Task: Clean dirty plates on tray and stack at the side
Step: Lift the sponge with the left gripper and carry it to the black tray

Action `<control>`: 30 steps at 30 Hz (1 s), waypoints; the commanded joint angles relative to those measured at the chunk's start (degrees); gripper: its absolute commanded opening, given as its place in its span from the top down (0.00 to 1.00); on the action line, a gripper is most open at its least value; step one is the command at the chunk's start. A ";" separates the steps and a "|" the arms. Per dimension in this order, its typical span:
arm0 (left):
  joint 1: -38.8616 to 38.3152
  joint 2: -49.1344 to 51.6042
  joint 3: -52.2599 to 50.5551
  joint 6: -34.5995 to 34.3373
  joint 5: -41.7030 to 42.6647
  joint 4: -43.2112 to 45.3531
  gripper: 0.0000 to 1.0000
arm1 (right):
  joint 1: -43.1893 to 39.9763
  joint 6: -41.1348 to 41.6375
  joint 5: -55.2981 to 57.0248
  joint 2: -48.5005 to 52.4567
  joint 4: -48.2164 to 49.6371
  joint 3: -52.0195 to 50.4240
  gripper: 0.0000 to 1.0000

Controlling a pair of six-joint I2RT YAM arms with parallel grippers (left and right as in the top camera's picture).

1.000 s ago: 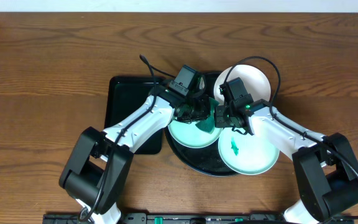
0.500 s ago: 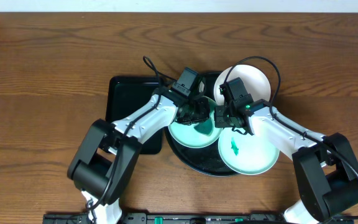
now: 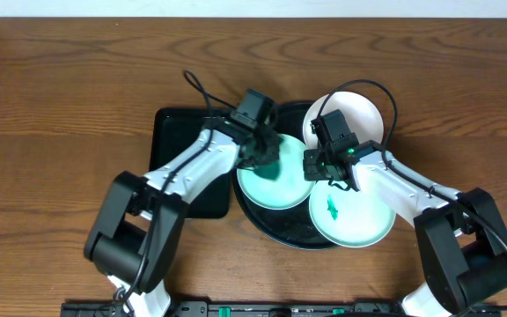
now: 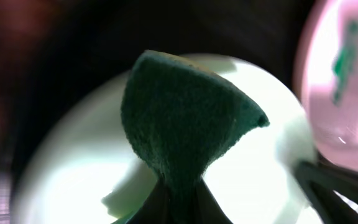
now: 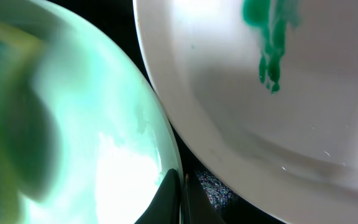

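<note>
While the left gripper (image 3: 265, 158) is clenching the sponge (image 4: 179, 124) over the mint plate (image 3: 267, 189) on the tray (image 3: 277, 227), the right gripper (image 3: 312, 169) is pinching its rim; another, smeared plate (image 3: 356, 220) is waiting.

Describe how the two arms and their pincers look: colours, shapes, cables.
The left arm and right arm have white shells between bulky black joints. Each wrist carries a boxy black module, from which a thin black cable loops away. The left pincer and right pincer have dark, tapering fingers. A small green light glows on the right wrist.
</note>
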 commanded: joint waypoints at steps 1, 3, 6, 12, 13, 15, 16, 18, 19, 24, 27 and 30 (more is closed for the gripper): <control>1.31 -1.75 -0.11 3.96 -7.26 -1.46 0.93 | 0.55 -0.35 -0.55 -1.16 0.28 0.28 0.99; 1.75 -2.01 -0.11 3.89 -6.78 -2.40 0.93 | 0.55 -0.35 -0.52 -1.16 0.28 0.28 0.99; 1.81 -3.02 -0.02 3.91 -4.44 -2.82 0.93 | 0.55 -0.35 -0.52 -1.16 0.28 0.28 0.99; 0.76 -4.09 -0.02 3.91 -3.30 -3.65 0.93 | 0.55 -0.35 -0.52 -1.16 0.26 0.28 0.99; 0.59 -3.96 -0.02 3.91 -3.32 -3.96 0.92 | 0.55 -0.35 -0.52 -1.16 0.28 0.28 0.99; 0.09 -3.69 -0.02 3.91 -3.54 -4.57 0.92 | 0.55 -0.35 -0.52 -1.16 0.28 0.28 0.99; -0.17 -3.54 -0.02 3.91 -3.78 -4.83 0.93 | 0.55 -0.35 -0.52 -1.16 0.28 0.28 0.99; -0.87 -3.32 -0.04 3.93 -5.27 -5.38 0.92 | 0.55 -0.35 -0.52 -1.16 0.28 0.28 0.99; -1.31 -3.19 -0.04 3.91 -6.51 -5.70 0.93 | 0.55 -0.35 -0.55 -1.16 0.28 0.28 0.99; -3.85 -2.36 -0.15 3.91 -11.41 -6.73 0.92 | 0.55 -0.35 -0.55 -1.16 0.26 0.28 0.99; -5.57 -1.46 -0.20 3.89 -15.08 -6.88 0.93 | 0.55 -0.35 -0.52 -1.16 0.28 0.28 0.99; -7.15 -0.13 -0.20 3.45 -15.26 -6.84 0.93 | 0.55 -0.35 -0.52 -1.16 0.28 0.28 0.99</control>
